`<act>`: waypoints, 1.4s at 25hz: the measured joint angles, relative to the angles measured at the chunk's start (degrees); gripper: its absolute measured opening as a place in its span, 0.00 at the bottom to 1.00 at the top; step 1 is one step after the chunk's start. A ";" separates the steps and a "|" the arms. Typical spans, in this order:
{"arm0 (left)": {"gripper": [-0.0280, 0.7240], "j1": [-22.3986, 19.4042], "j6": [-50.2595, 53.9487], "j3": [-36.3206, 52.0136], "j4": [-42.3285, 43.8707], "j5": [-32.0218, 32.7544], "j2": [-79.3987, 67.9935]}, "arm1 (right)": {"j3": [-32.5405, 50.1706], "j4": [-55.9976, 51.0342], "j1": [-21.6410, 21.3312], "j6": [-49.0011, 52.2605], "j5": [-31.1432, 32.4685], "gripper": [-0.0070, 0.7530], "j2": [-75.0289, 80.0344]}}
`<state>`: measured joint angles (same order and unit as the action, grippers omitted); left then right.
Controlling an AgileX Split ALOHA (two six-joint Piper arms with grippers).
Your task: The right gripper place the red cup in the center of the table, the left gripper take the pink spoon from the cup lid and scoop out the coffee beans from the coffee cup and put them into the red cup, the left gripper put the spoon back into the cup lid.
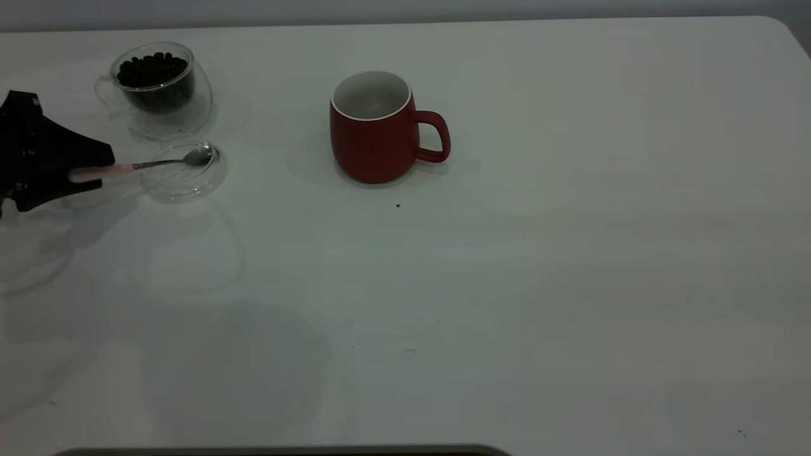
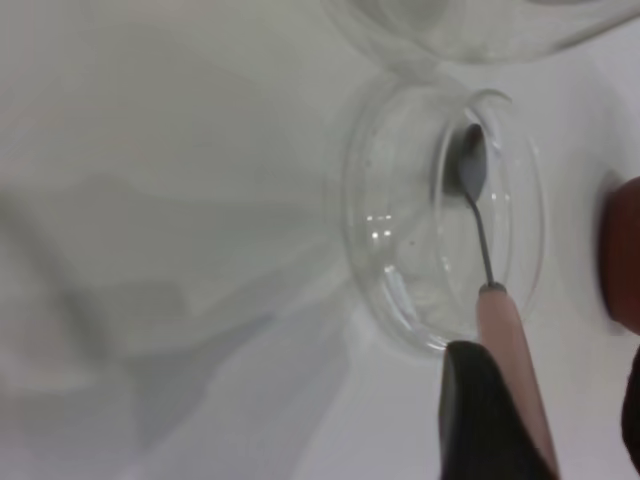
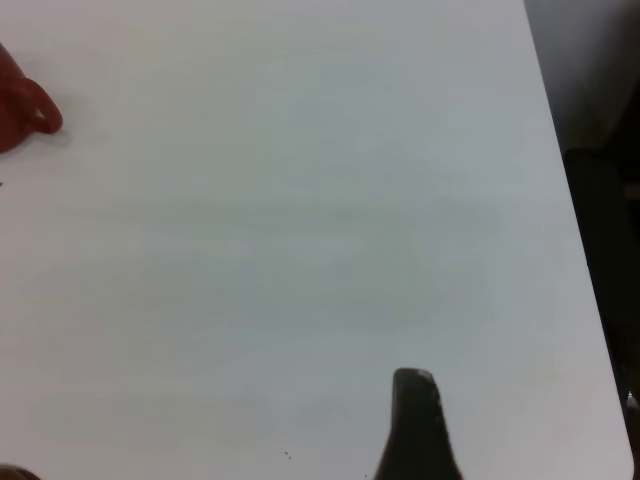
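Observation:
The red cup (image 1: pixel 374 130) stands upright mid-table, handle to the right, its white inside showing no beans; part of it shows as red cup (image 2: pixel 622 250) and red cup (image 3: pixel 20 100). The coffee cup (image 1: pixel 158 82), holding coffee beans (image 1: pixel 152 68), stands at the far left. In front of it lies the cup lid (image 1: pixel 185 178) with the pink spoon (image 1: pixel 171 162) resting bowl-in. My left gripper (image 1: pixel 101 170) is open around the pink handle (image 2: pixel 515 350); one finger (image 2: pixel 480 410) touches it, the other stands apart. My right gripper (image 3: pixel 210 425) is open over bare table (image 3: pixel 300 200).
The table's right edge (image 3: pixel 560 200) runs close to my right gripper, with dark floor beyond it. A tiny dark speck (image 1: pixel 398 205) lies just in front of the red cup. The coffee cup's glass base (image 2: pixel 480 25) stands right beside the lid.

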<state>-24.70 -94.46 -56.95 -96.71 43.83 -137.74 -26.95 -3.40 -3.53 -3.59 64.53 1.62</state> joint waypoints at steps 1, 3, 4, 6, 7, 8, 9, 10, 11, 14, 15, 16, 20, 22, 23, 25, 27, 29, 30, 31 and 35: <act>0.62 0.00 0.00 0.00 0.00 -0.59 0.00 | 0.00 0.00 0.00 0.00 0.00 0.79 0.00; 0.68 0.00 0.00 0.00 0.24 -1.51 0.00 | 0.00 0.00 0.00 0.00 0.00 0.79 0.00; 0.71 0.00 0.00 0.00 0.36 -1.71 0.00 | 0.00 0.00 0.00 0.00 0.00 0.79 0.00; 0.77 0.00 0.00 0.00 0.40 -2.15 0.00 | 0.00 0.00 0.00 0.00 0.00 0.79 0.00; 0.79 0.00 0.00 0.00 0.40 -2.34 0.00 | 0.00 0.00 0.00 0.00 0.00 0.79 0.00; 0.80 0.00 0.00 0.00 0.40 -2.60 0.00 | 0.00 0.00 0.00 0.00 0.00 0.79 0.00; 0.81 0.00 0.00 0.00 0.42 -3.01 0.00 | 0.00 0.00 0.00 0.00 0.00 0.79 0.00; 0.82 0.00 0.00 0.00 0.42 -3.44 0.00 | 0.00 0.00 0.00 0.00 0.00 0.79 0.00; 0.82 0.00 0.00 0.00 0.42 -3.84 0.00 | 0.00 0.00 0.00 0.00 0.00 0.79 0.00; 0.82 0.00 -0.06 -0.10 0.60 -5.23 0.00 | 0.00 0.00 0.00 0.00 0.00 0.79 0.00; 0.82 0.00 -0.06 -0.34 0.82 -5.55 0.00 | 0.00 0.00 0.00 0.00 0.00 0.79 0.00; 0.82 0.00 -0.06 -0.65 1.40 -5.75 0.06 | 0.00 0.00 0.00 0.00 0.00 0.79 0.00; 0.82 0.00 0.28 -1.78 5.46 -5.84 2.97 | 0.00 0.00 0.00 0.00 0.00 0.79 0.00; 0.82 0.00 0.94 -1.88 7.70 -5.84 5.52 | 0.00 0.00 0.00 0.00 0.00 0.79 0.00; 0.82 0.00 1.60 -1.88 9.13 -5.98 7.04 | 0.00 0.00 0.00 0.00 0.00 0.79 0.00; 0.82 0.00 3.73 -1.88 12.21 -6.74 9.95 | 0.00 0.00 0.00 0.00 0.00 0.79 0.00; 0.82 0.00 6.94 -1.88 16.43 -7.22 13.26 | 0.00 0.00 0.00 0.00 0.00 0.79 0.00; 0.82 0.20 11.81 -2.13 21.52 -7.22 16.35 | 0.00 0.00 0.00 0.00 0.00 0.79 0.00; 0.82 0.56 14.97 -2.48 24.82 -7.22 18.07 | 0.00 0.00 0.00 0.00 0.00 0.79 0.00; 0.82 0.98 17.93 -3.08 28.38 -7.09 19.47 | 0.00 0.00 0.00 0.00 0.00 0.79 0.00; 0.82 4.73 34.65 -8.23 45.67 -4.85 25.39 | 0.00 0.00 0.00 0.00 0.00 0.79 0.00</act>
<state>-19.97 -59.81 -65.18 -51.05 38.98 -112.35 -26.95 -3.40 -3.53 -3.59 64.53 1.62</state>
